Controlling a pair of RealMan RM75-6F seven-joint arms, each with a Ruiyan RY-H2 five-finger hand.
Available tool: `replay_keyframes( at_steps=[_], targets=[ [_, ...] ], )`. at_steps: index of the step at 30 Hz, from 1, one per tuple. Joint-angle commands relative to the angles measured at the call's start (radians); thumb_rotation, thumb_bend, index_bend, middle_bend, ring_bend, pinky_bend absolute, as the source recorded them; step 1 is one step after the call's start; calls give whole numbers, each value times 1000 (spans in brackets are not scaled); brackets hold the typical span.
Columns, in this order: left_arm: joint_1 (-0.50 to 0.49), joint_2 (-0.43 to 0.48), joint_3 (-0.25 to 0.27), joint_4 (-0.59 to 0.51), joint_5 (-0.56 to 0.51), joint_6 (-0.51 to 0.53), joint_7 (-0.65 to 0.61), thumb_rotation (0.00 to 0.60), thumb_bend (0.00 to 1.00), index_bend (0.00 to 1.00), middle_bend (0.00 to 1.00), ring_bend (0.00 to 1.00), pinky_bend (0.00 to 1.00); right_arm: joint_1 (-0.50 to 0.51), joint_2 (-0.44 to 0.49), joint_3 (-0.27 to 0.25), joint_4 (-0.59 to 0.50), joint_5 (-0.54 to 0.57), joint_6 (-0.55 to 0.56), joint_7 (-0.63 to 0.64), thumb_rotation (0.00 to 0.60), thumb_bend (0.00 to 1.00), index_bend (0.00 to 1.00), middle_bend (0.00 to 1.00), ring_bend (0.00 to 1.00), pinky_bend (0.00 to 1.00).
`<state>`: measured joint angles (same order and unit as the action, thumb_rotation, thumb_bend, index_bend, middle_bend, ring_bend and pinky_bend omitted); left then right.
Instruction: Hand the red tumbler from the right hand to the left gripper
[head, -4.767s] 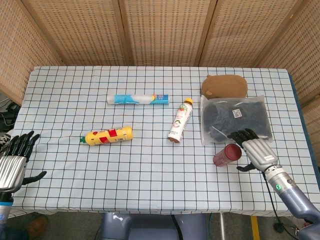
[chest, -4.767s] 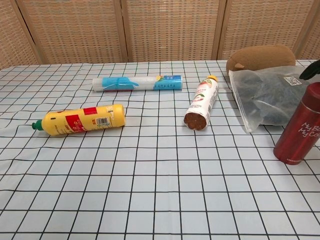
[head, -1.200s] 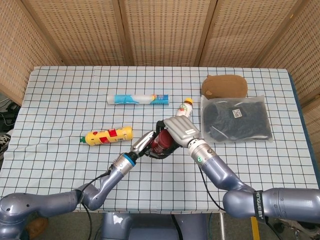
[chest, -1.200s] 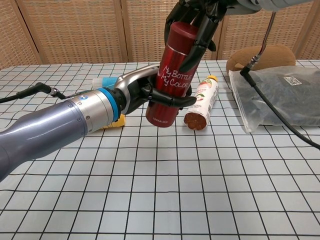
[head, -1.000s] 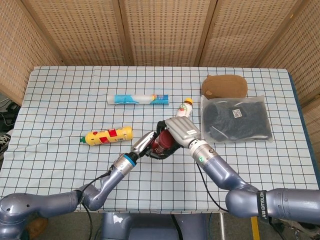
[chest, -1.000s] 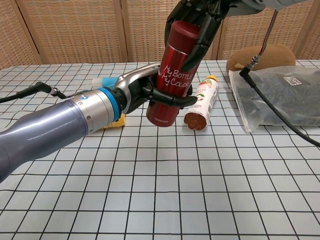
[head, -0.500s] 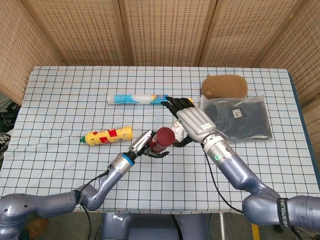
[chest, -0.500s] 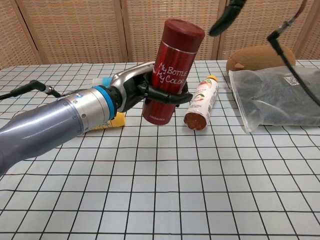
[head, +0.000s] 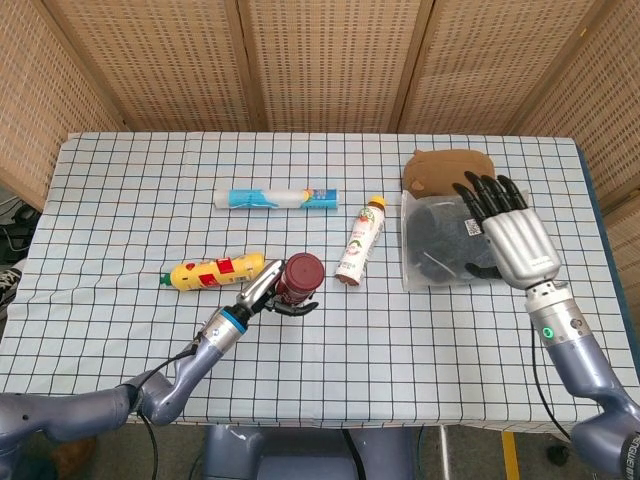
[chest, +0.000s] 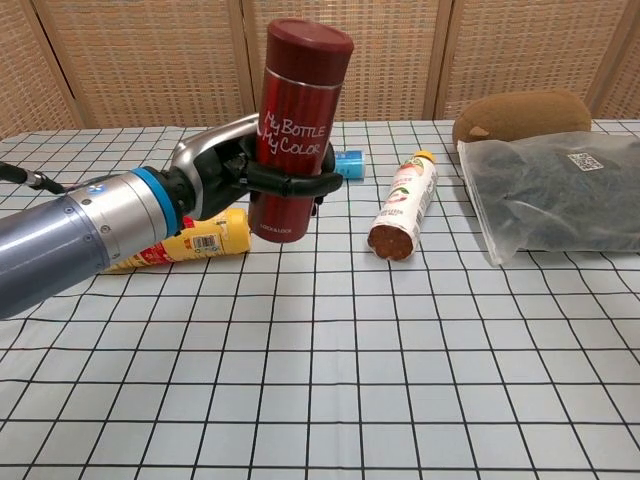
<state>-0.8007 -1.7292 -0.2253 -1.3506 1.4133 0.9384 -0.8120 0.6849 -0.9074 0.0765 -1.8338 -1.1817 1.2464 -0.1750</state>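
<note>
The red tumbler (chest: 293, 125) with white lettering is held upright above the table, and my left hand (chest: 235, 170) grips it around its lower half. From above, the tumbler (head: 299, 276) shows its round lid, with the left hand (head: 268, 292) wrapped round it near the table's middle. My right hand (head: 508, 237) hovers far to the right over the dark bag, fingers spread and holding nothing. The chest view does not show the right hand.
A yellow bottle (head: 216, 270) lies just left of the tumbler. A white bottle with an orange cap (head: 359, 243) lies to its right. A blue and white roll (head: 276, 198) lies further back. A dark plastic bag (head: 470, 240) and a brown plush (head: 449, 171) sit at the right.
My right hand let go of the tumbler and drew away to the right over the bag. My left hand, still gripping the tumbler, carried it a little to the left.
</note>
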Motion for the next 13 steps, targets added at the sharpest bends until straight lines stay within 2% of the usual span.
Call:
replay_keyframes(
  at_steps=[1,6,13],
  targets=[
    [11,15,10,-16,9,11,-8,600,303,845,646,557,515,-172,-187,-116,304,-148,104,108,600,0,0,0,0,0],
    [20,33,14,-45,9,22,-7,600,303,845,646,557,515,-251,-276,-148,433,-182,126,126,600,0,0,0,0,0],
    [27,37,19,-67,2,26,3,600,303,846,646,557,514,-323,-301,-152,437,-221,173,112,600,0,0,0,0,0]
  ],
)
